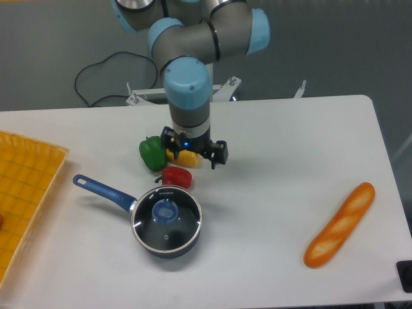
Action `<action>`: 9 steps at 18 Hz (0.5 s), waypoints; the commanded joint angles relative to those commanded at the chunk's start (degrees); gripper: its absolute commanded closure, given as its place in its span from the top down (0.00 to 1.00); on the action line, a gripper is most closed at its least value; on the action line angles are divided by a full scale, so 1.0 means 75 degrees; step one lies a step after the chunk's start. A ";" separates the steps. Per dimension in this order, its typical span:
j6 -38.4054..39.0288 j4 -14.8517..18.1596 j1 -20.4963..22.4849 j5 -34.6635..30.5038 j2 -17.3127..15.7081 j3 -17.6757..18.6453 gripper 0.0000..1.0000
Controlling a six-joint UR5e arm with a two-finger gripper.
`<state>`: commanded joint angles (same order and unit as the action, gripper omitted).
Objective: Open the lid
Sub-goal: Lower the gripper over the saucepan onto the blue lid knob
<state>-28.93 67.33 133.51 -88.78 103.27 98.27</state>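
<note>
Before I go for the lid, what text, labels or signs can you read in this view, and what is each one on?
Nothing can be read as words.
Small white print on the round clear glass lid with the blue knob, near its far rim: too small to read.
Small round red-and-white sticker on the white robot base column: a sign, content too small to tell.
None on the open black two-finger gripper.
</note>
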 joint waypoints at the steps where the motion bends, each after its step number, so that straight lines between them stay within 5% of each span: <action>1: 0.0141 -0.0128 0.0000 0.0141 0.0059 -0.0036 1.00; 9: 0.0727 -0.0364 -0.0258 0.0224 0.0212 -0.0118 1.00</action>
<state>-23.47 64.60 131.57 -87.10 104.85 97.38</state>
